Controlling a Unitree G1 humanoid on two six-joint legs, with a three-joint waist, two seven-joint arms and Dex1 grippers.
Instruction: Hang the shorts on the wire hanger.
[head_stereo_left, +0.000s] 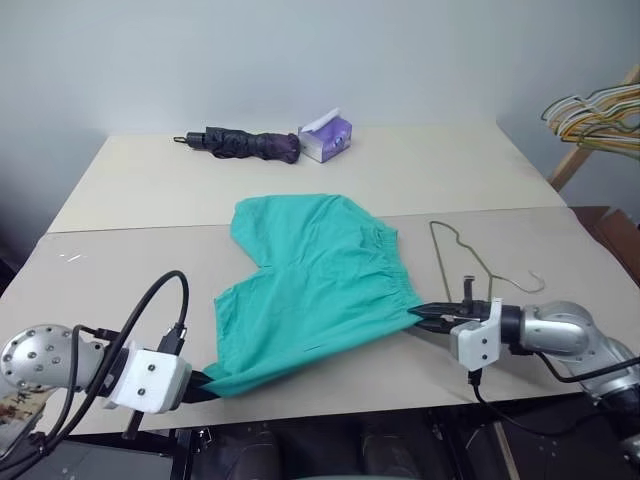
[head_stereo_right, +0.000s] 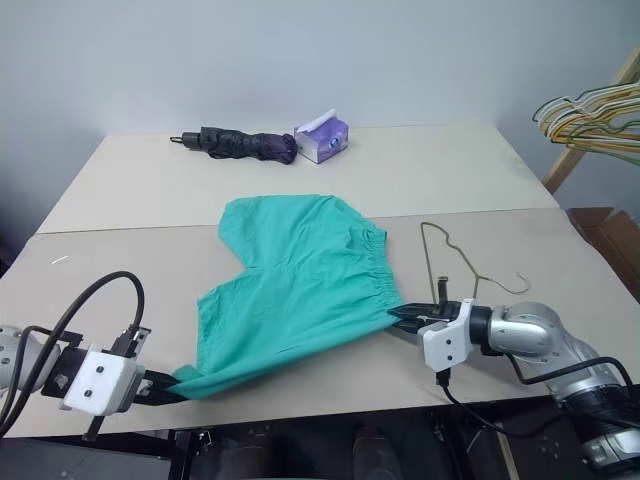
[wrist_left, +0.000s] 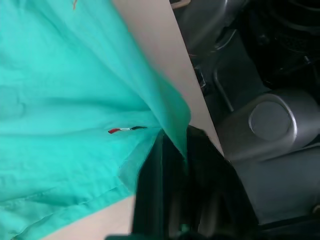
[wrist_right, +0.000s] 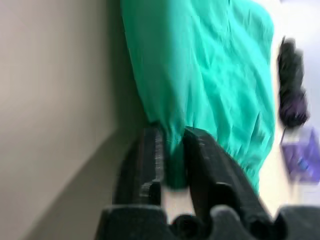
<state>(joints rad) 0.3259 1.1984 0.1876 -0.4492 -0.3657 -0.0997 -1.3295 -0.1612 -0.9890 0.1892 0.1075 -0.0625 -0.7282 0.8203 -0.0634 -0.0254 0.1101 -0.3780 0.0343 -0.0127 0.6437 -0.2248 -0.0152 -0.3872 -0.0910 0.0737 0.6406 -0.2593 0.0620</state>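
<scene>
The teal-green shorts (head_stereo_left: 310, 280) lie spread on the beige table (head_stereo_left: 120, 270), waistband toward the right. At their near left corner, by the table's front edge, my left gripper (head_stereo_left: 205, 382) is shut on the cloth; the left wrist view shows the hem (wrist_left: 172, 115) running between its fingers (wrist_left: 155, 185). My right gripper (head_stereo_left: 418, 318) pinches the waistband's near right end, and the right wrist view shows green cloth (wrist_right: 200, 65) filling the gap between its fingers (wrist_right: 202, 160). The thin wire hanger (head_stereo_left: 470, 262) lies flat just right of the shorts, behind my right gripper.
A folded dark umbrella (head_stereo_left: 245, 144) and a purple tissue box (head_stereo_left: 326, 137) rest at the back of the table. Bunched coloured hangers (head_stereo_left: 600, 112) hang on a wooden rack at the far right. A brown box (head_stereo_left: 615, 235) stands off the table's right side.
</scene>
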